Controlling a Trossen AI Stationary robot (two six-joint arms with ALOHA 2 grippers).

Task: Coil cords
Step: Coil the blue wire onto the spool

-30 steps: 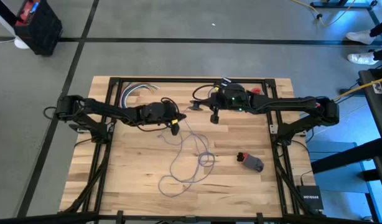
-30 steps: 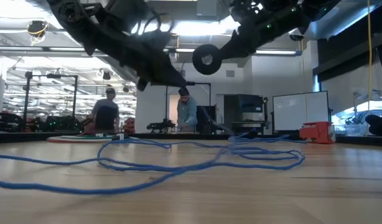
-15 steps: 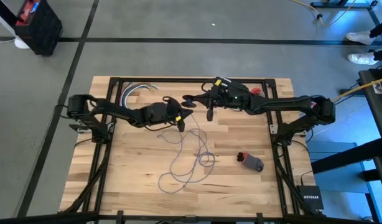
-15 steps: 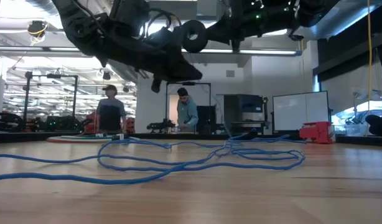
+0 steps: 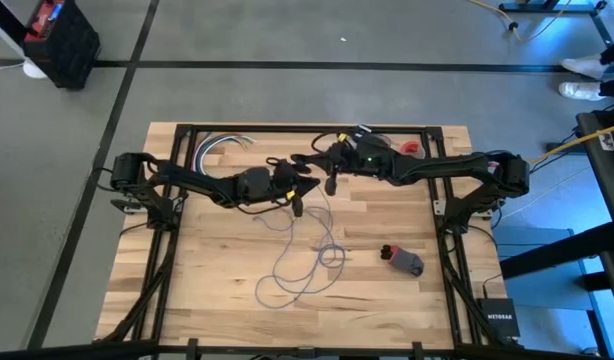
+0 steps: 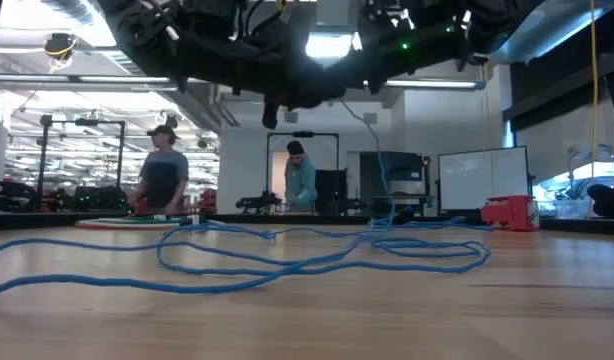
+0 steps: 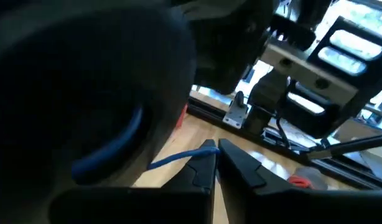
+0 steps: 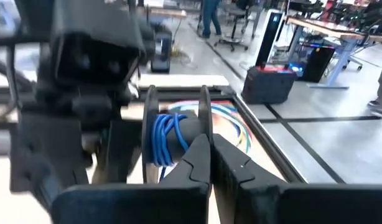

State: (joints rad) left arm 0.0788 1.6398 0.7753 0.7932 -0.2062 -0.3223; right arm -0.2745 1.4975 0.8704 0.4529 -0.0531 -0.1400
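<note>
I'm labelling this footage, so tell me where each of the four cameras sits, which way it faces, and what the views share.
High view: above the table, looking straight down; both arms meet over the blue cord.
Low view: at tabletop height, looking level across the cord into the room; arms overhead.
Left wrist view: past the shut left gripper, pinching the cord's end.
Right wrist view: past the shut right gripper holding a spool wound with cord.
All four views show the blue cord.
</note>
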